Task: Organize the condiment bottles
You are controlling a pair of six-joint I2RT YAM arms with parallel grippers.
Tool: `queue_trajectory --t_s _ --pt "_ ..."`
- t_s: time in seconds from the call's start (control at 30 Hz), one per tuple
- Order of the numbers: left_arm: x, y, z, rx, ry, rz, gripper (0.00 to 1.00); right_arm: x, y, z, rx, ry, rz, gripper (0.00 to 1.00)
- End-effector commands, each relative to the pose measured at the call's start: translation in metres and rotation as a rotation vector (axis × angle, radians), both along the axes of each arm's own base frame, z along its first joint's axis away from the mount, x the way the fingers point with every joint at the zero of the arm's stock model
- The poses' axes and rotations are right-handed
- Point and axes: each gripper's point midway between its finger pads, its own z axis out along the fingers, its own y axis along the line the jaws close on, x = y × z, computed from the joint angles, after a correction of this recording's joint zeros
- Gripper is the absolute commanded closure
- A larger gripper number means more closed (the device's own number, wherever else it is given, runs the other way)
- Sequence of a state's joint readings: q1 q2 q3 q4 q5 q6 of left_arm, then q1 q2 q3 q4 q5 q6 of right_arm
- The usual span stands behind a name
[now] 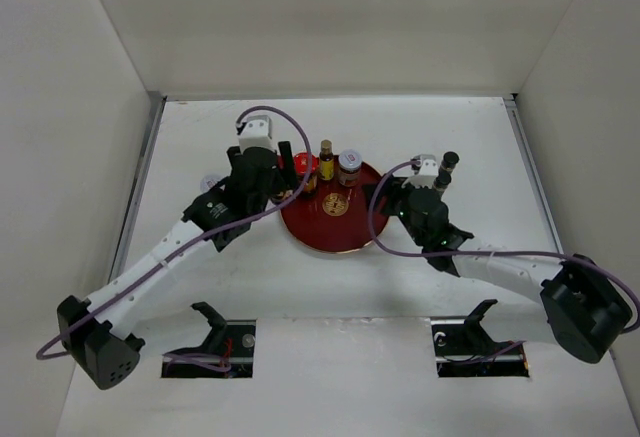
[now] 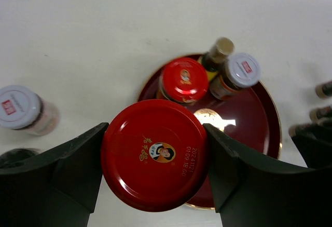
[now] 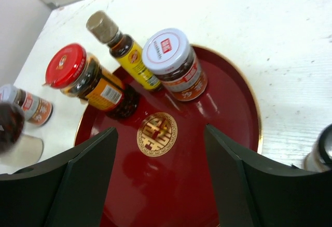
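My left gripper [image 2: 154, 157] is shut on a red-capped jar [image 2: 154, 154] at the near-left rim of the dark red tray [image 2: 259, 118]; the jar hangs in the air. On the tray's far side stand a second red-capped jar [image 2: 184, 80], a slim gold-capped bottle [image 2: 218, 53] and a white-capped jar [image 2: 238, 74]. My right gripper [image 3: 161, 170] is open and empty above the tray's right edge, short of those same three: the red-capped jar [image 3: 83, 79], the slim bottle [image 3: 124, 48] and the white-capped jar [image 3: 174, 63].
A white-capped jar [image 2: 21, 110] stands on the table left of the tray, with a dark jar [image 2: 15, 157] near it. A black-capped bottle [image 1: 449, 165] stands right of the tray beside the right wrist. More slim bottles [image 2: 322, 89] show at the right edge of the left wrist view.
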State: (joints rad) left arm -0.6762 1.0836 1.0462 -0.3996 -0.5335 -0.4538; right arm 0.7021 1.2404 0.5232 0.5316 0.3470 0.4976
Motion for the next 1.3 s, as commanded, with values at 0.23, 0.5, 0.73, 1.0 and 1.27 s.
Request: queue_trajectory --t_s 0.23,0.5,0.73,1.0,1.27 --pt "0.015 -0.104 0.013 -0.136 -0.106 -0.161 0.75 0.010 -0.040 0.027 0.101 -0.069 -0.147 0.25" --pt "0.055 -0.153 -0.013 -0.116 -0.119 -0.221 0.75 0.011 -0.046 0.027 0.110 -0.066 -0.160 0.24" --pt "0.086 -0.160 -0.047 -0.068 -0.107 -0.197 0.76 0.010 -0.043 0.028 0.115 -0.073 -0.146 0.24" --pt "0.098 -0.159 -0.060 -0.051 -0.101 -0.182 0.58 0.011 -0.042 0.029 0.122 -0.074 -0.144 0.23" --pt "0.078 -0.154 -0.023 -0.075 -0.163 -0.206 0.26 0.012 -0.039 0.026 0.116 -0.065 -0.138 0.20"
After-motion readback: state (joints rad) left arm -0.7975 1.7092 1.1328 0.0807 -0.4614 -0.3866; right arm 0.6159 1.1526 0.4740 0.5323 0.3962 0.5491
